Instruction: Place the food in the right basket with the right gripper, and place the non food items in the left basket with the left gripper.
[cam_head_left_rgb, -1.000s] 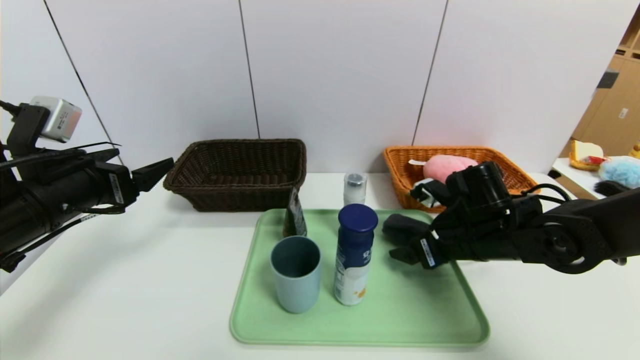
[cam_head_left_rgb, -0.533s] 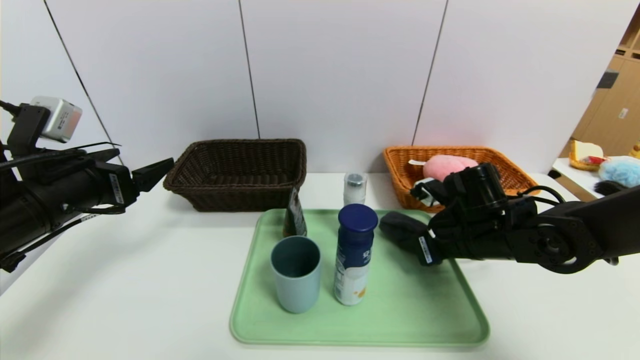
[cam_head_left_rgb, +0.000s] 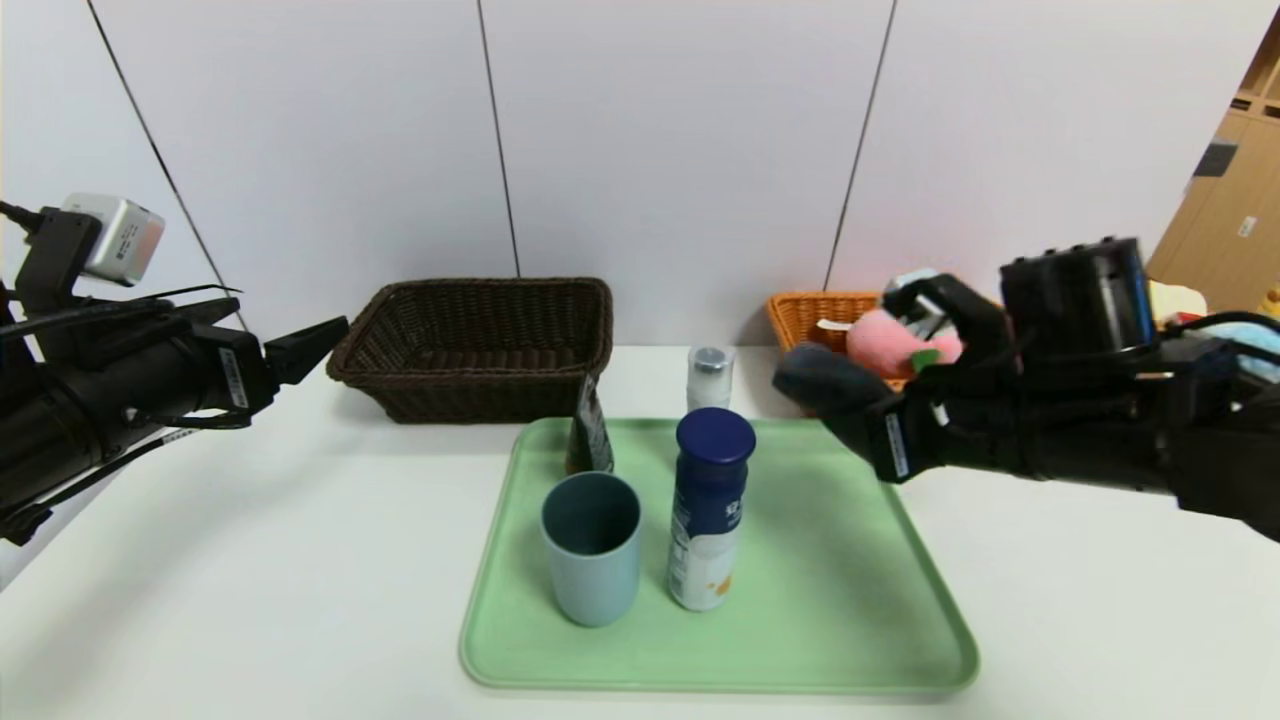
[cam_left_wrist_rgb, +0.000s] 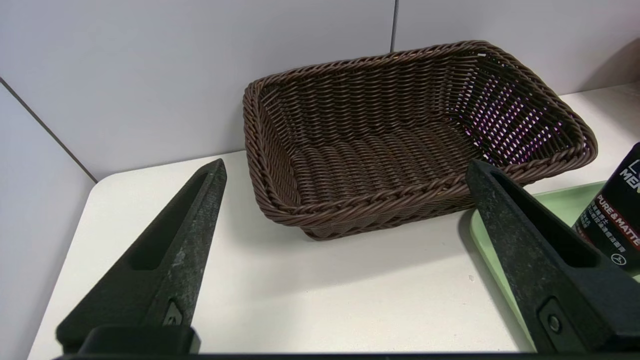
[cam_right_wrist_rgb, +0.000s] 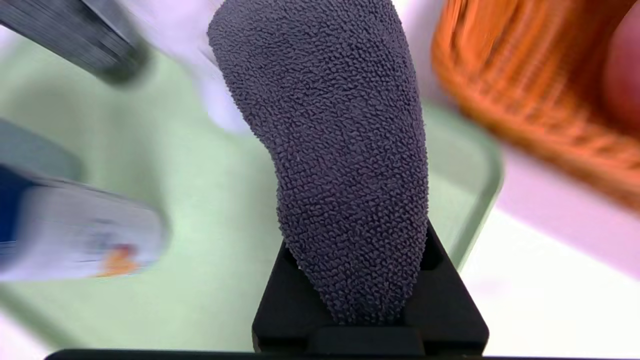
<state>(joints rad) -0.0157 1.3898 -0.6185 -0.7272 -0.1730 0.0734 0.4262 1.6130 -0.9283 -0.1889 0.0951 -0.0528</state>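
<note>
My right gripper is shut on the folded dark grey cloth and holds it above the green tray's right back corner; the cloth fills the right wrist view. The pink plush peach lies in the orange basket. On the tray stand the navy-capped bottle, the grey-blue cup and the black tube. The slim grey-capped bottle stands on the back of the tray. My left gripper is open and empty, left of the dark brown basket, which also shows in the left wrist view.
The green tray lies mid-table in front of both baskets. A side table with plush toys stands at the far right. White wall panels stand behind the baskets.
My right gripper closed on the dark grey cloth on the tray and lifted it up and back toward the orange basket. The left arm has not moved.
</note>
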